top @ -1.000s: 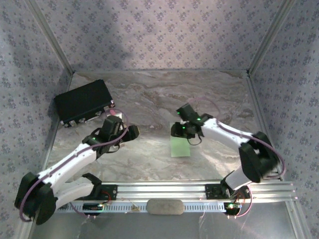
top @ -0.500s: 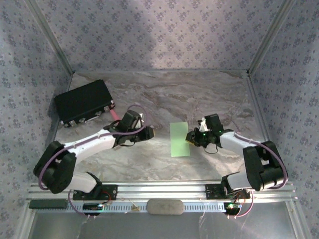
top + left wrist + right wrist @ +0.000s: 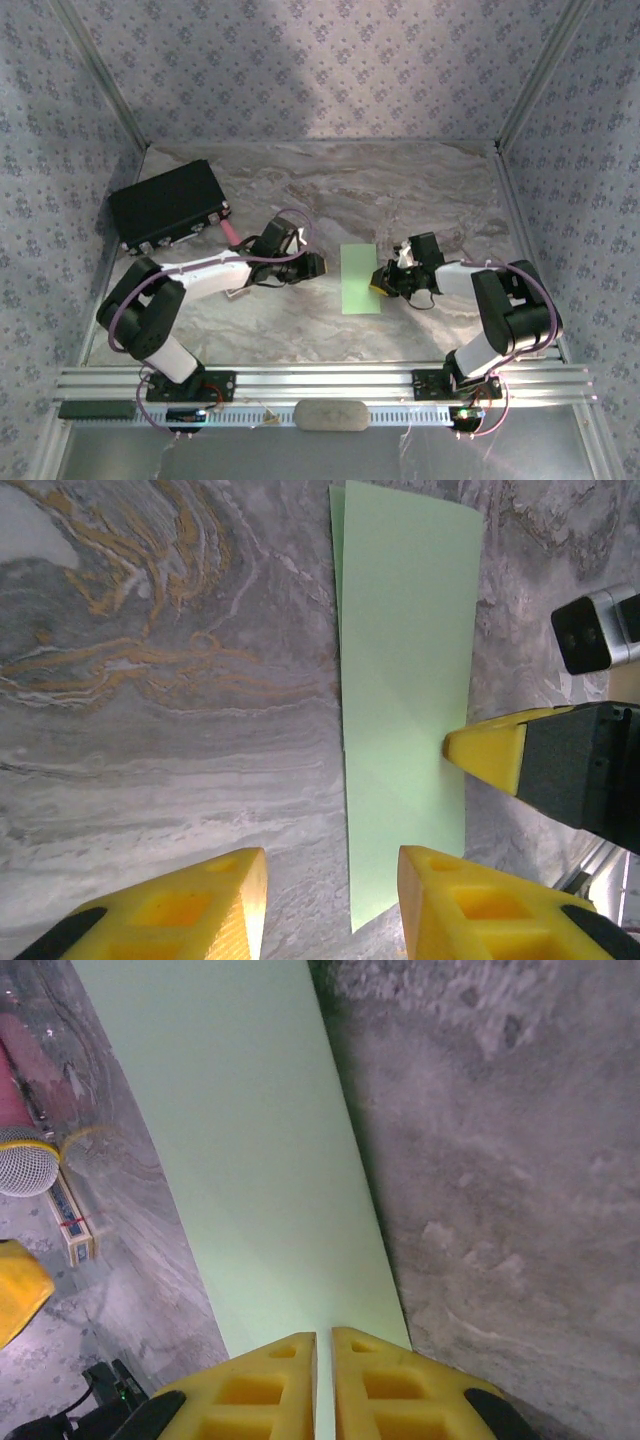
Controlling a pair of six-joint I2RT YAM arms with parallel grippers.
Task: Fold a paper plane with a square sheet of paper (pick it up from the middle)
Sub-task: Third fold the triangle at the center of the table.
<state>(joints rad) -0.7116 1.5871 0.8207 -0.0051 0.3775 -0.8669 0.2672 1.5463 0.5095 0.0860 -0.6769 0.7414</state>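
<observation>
One folded paper (image 3: 360,279) lies mid-table (image 3: 400,190). From above, one black box (image 3: 165,205) sits well left of it. The left wrist view shows the left hand (image 3: 330,865) spread, just left of the paper. The right wrist view shows the right hand (image 3: 324,1338) pressed together at the paper's right edge, with one pink cylinder (image 3: 25,1090) beyond the paper.

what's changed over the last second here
The left gripper swung right toward the square sheet of paper, jaws open. The right gripper came off the sheet's far end to its right edge and closed; a grip isn't clear. The sheet and black box stayed put.
</observation>
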